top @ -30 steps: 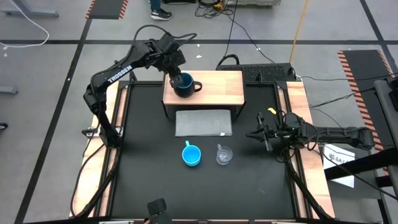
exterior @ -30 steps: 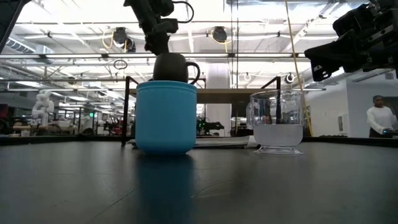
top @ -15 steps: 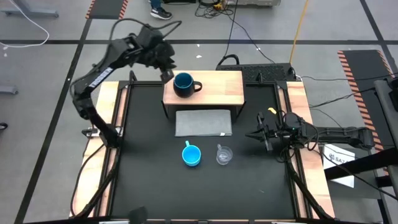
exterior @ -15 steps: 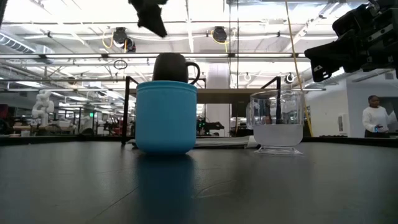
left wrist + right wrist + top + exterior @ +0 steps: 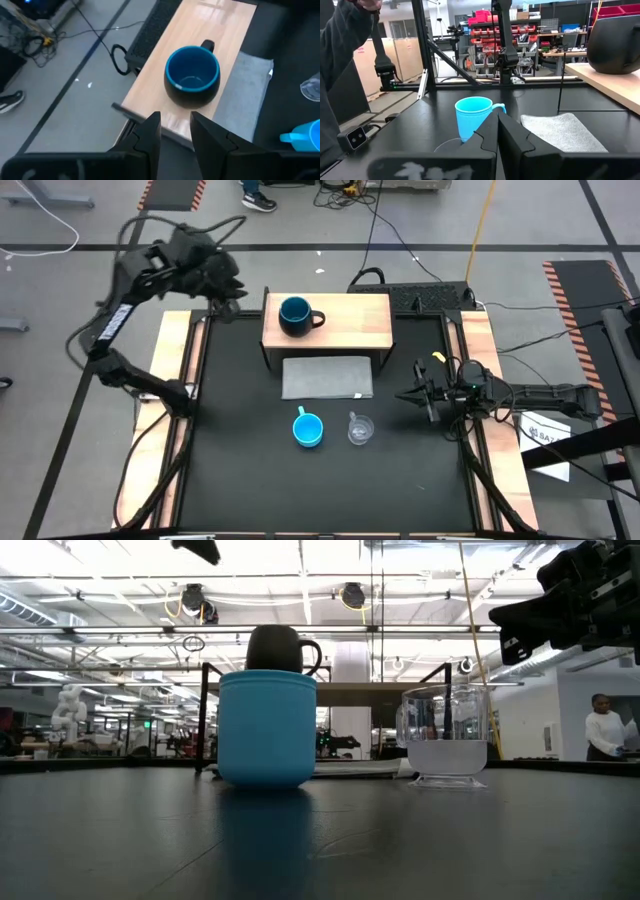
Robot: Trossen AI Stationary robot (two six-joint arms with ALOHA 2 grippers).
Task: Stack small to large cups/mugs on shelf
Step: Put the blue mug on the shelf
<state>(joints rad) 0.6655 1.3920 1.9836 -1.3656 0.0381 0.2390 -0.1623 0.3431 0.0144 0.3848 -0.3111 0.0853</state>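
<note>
The dark navy mug (image 5: 296, 315) stands upright on the left part of the wooden shelf (image 5: 352, 321), its blue inside showing (image 5: 192, 75). The light-blue mug (image 5: 308, 429) and the clear cup (image 5: 360, 429) stand side by side on the black table, nearer than the shelf. My left gripper (image 5: 224, 298) hangs open and empty, high up off the shelf's left end (image 5: 175, 127). My right gripper (image 5: 408, 396) is shut and empty above the table's right side, pointing level toward the two cups (image 5: 496, 134).
A flat grey mat (image 5: 327, 377) lies on the table between the shelf and the two cups. Cables and a dark box lie behind the shelf's far right. A person (image 5: 604, 730) stands in the room beyond the table, and a sleeve (image 5: 340, 60) shows at the side.
My left gripper has drawn away from the navy mug's rim, rising and going toward the table's left edge. The mug stays upright where it was on the shelf.
</note>
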